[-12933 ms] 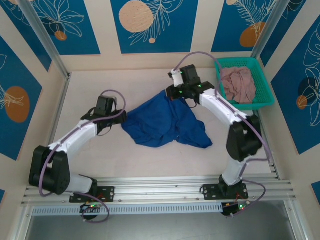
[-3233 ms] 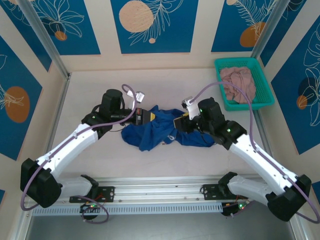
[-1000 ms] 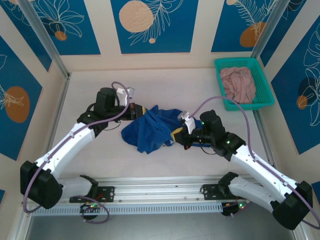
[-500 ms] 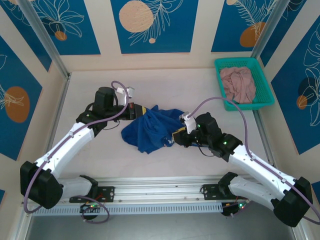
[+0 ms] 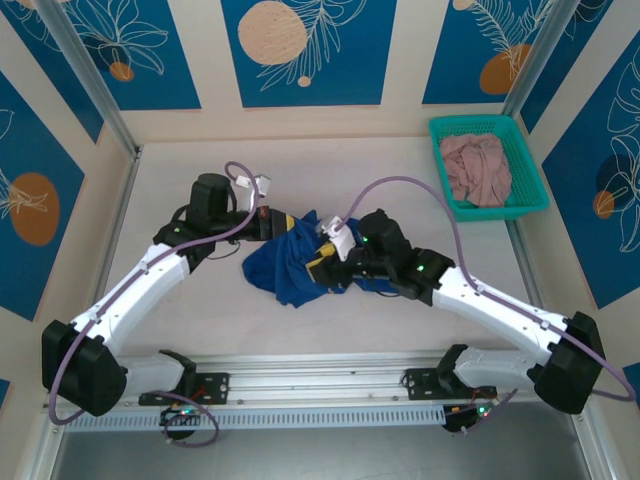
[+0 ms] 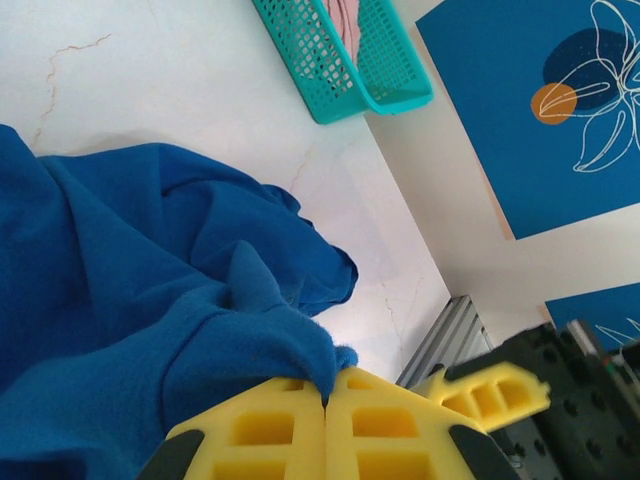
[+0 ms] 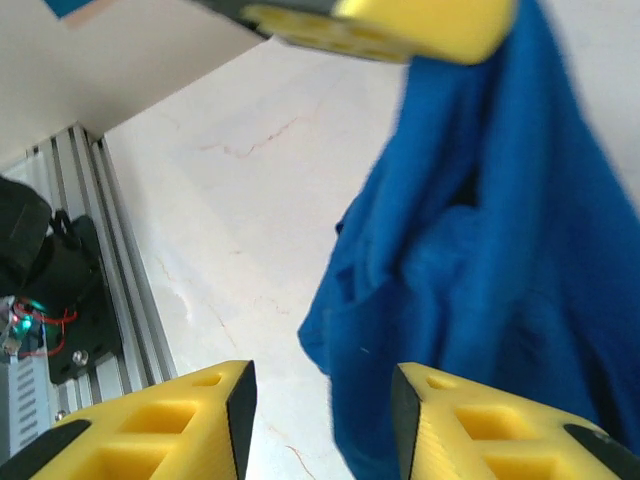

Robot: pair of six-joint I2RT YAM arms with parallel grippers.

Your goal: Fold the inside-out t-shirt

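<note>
The royal-blue inside-out t-shirt (image 5: 292, 262) lies bunched in the middle of the table. My left gripper (image 5: 283, 222) is at its far left corner, shut on a pinch of the blue cloth (image 6: 250, 330), which rises to the closed yellow jaws (image 6: 327, 388). My right gripper (image 5: 326, 262) has reached in over the shirt's right half and stands open. In the right wrist view the shirt (image 7: 480, 250) hangs ahead of its spread fingers (image 7: 200, 415), with nothing between them; the midpoint of the right gripper (image 7: 320, 410) is over the blue cloth.
A teal basket (image 5: 532, 178) holding a dusty-pink garment (image 5: 477, 168) stands at the back right, and the basket (image 6: 390, 75) also appears in the left wrist view. An aluminium rail (image 5: 320, 375) runs along the near edge. Walls close in on three sides.
My right gripper let go, opened and moved toward the near edge over the shirt. The left gripper has risen and moved across, holding its pinch of cloth.
</note>
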